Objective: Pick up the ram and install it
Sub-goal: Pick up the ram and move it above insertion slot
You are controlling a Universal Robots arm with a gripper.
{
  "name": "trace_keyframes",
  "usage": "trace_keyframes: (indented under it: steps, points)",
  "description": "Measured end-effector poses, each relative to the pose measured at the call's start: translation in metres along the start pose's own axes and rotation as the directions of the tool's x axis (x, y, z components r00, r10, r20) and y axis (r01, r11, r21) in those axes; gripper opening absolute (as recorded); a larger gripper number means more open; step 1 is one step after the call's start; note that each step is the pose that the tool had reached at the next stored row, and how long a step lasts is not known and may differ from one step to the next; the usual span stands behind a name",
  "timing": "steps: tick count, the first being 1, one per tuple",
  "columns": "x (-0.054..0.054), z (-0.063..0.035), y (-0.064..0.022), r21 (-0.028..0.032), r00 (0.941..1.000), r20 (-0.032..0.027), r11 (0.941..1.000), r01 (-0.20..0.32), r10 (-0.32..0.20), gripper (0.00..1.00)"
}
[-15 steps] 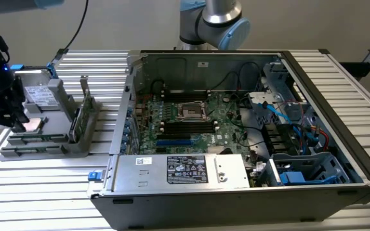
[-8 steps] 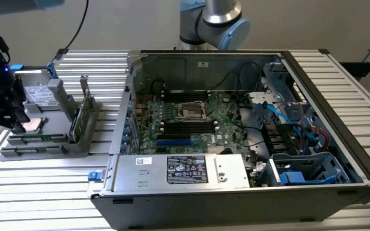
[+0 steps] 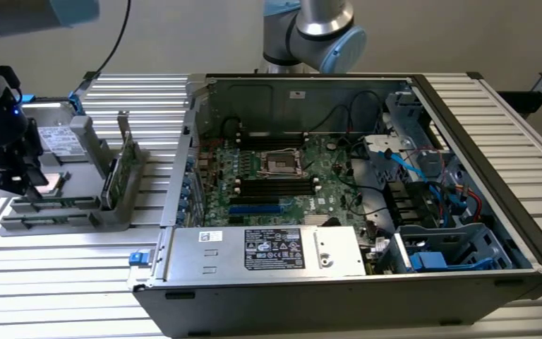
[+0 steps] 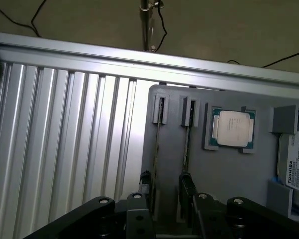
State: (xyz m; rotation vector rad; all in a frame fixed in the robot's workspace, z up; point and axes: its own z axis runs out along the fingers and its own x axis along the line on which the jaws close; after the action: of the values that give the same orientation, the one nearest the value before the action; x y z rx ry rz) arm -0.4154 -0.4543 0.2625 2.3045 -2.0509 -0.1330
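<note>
Here, the gripper [image 3: 12,185] hangs over the left part of the grey holder [image 3: 50,224], its fingers [image 4: 147,185] spread and pinching nothing. The step in hand looks to be the approach for the pick. The ram [image 3: 109,186] has not been lifted and stands on edge in a holder slot. It lies near the gripper on the exterior view's right, apart from it and just beside the taller card [image 3: 130,166]. From the wrist camera, two thin boards show edge-on, running toward the fingertips; which of the two is the ram cannot be told there. A sound grasp would likely call for the fingers squared across the ram's thin top edge and kept off the card. The open case [image 3: 478,233] sits farther to the exterior view's right, well apart from the holder.
</note>
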Motion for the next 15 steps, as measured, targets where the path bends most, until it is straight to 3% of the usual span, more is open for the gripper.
trace_keyframes:
  steps: [15]
  points:
    - [0.001, 0.0269, -0.0027, -0.0008, 1.0000, -0.0074, 1.0000, -0.001, 0.001, 0.36]
